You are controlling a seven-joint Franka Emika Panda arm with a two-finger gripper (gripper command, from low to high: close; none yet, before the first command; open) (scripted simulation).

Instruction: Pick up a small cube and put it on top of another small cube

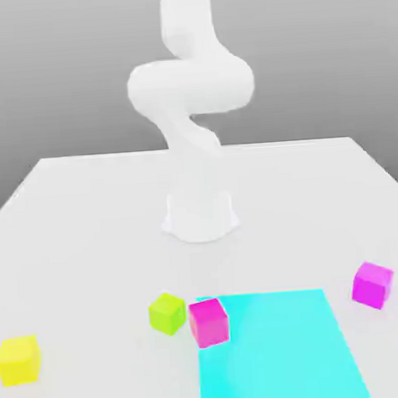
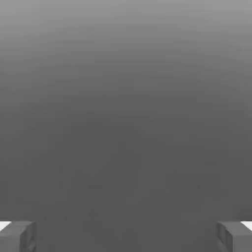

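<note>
The small lime-green cube [image 1: 167, 312] rests on the white table toward the exterior view's left of centre, close beside a hot-pink cube. The purplish-magenta cube [image 1: 372, 284] sits apart at the exterior view's right. My arm [image 1: 190, 86] rises from its base at mid-table and curls upward out of the frame. In the hand view my gripper [image 2: 126, 237] stands open, its two grey fingertips [image 2: 17, 236] far apart, with nothing between them and only a grey backdrop beyond.
A hot-pink cube [image 1: 209, 320] sits on the corner of a cyan patch [image 1: 280, 351] on the table. A yellow cube [image 1: 18, 359] lies at the exterior view's far left. The arm's round base [image 1: 200, 216] stands mid-table.
</note>
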